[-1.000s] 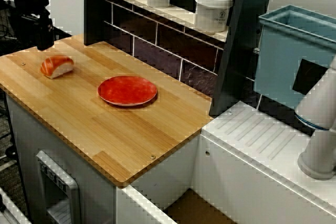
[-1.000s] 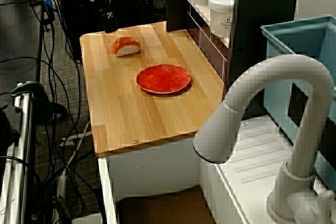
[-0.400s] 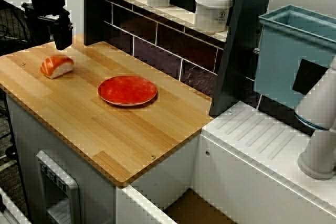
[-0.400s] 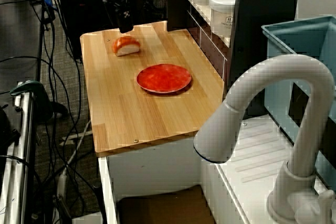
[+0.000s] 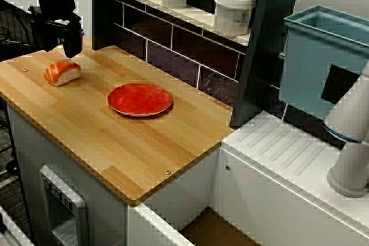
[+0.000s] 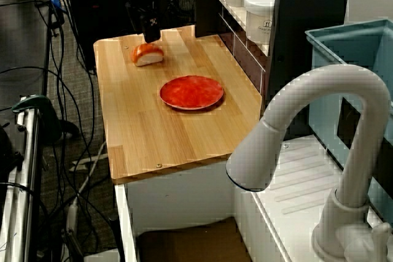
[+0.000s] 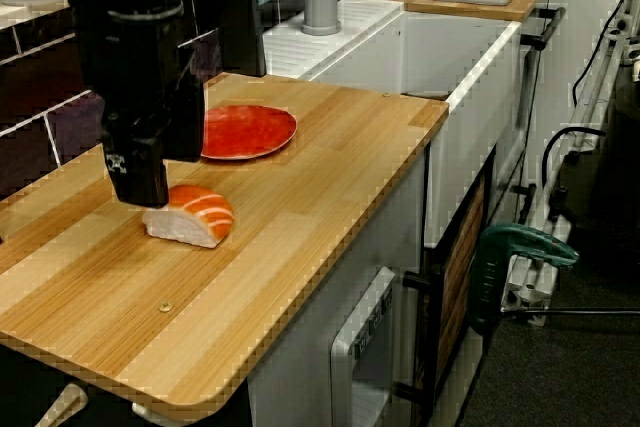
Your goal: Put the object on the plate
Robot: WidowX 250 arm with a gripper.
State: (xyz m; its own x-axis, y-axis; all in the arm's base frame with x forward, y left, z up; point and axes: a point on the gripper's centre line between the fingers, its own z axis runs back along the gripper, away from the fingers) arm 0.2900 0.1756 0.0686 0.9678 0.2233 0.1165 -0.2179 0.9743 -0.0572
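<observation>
While the sushi lies on the wooden desk, well apart from the red plate, the black gripper hangs just above and behind it. Fingers spread apart, holding nothing; one tip sits close beside the sushi in the low side view, contact unclear.

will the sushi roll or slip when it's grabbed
Probably not roll: the sushi sits on a flat white base. Its rounded, glossy-looking top may slip between the fingers. It looks like a small moulded toy, so likely light and stiff.
</observation>
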